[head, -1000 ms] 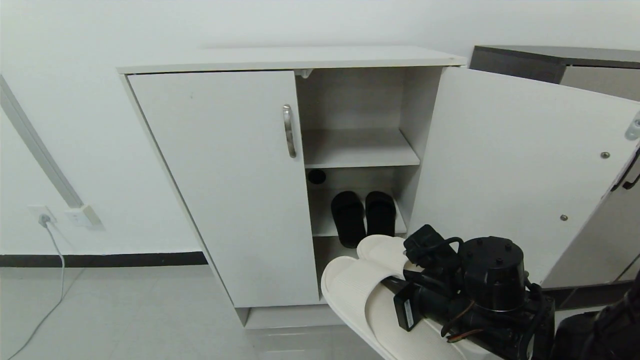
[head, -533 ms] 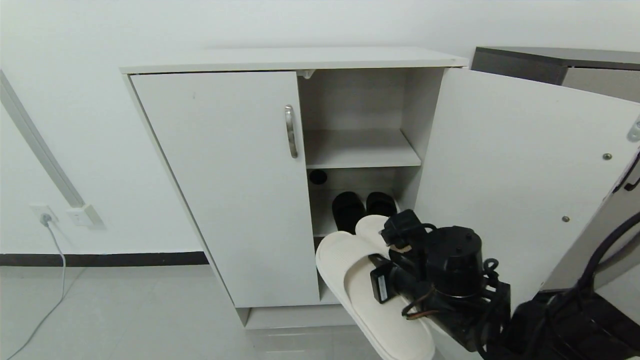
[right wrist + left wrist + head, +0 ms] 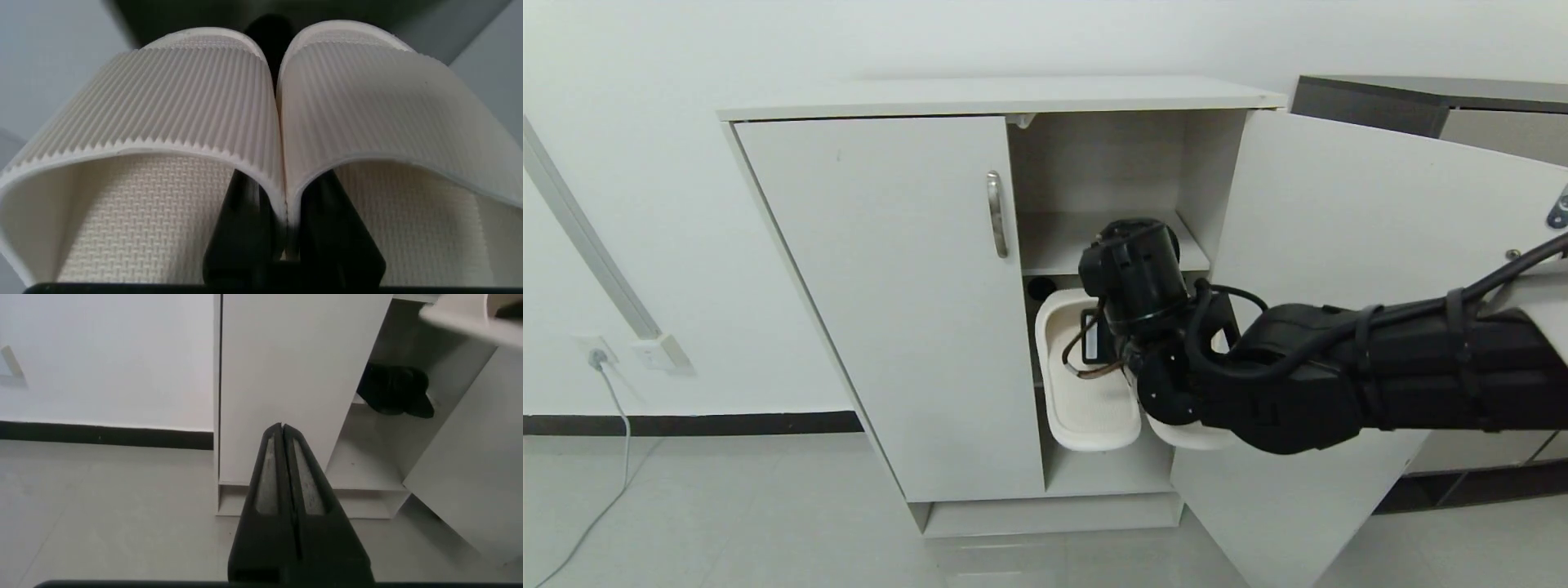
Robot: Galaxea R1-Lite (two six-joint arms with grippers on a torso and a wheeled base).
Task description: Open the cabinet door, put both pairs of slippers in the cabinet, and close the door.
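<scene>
My right gripper (image 3: pixel 276 233) pinches the white slippers (image 3: pixel 1086 392) together; their length runs straight ahead of it into the cabinet (image 3: pixel 996 96) (left gripper (image 3: pixel 282 469) pressed together, farther off).

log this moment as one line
right gripper shut on white slippers | at cabinet opening | black slippers inside | right door open | left gripper shut

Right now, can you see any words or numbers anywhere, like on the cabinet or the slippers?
There are no words or numbers that can be read.
The cabinet, its open door and the white slippers are plain.
The wall socket shows no marks I can make out.
</scene>
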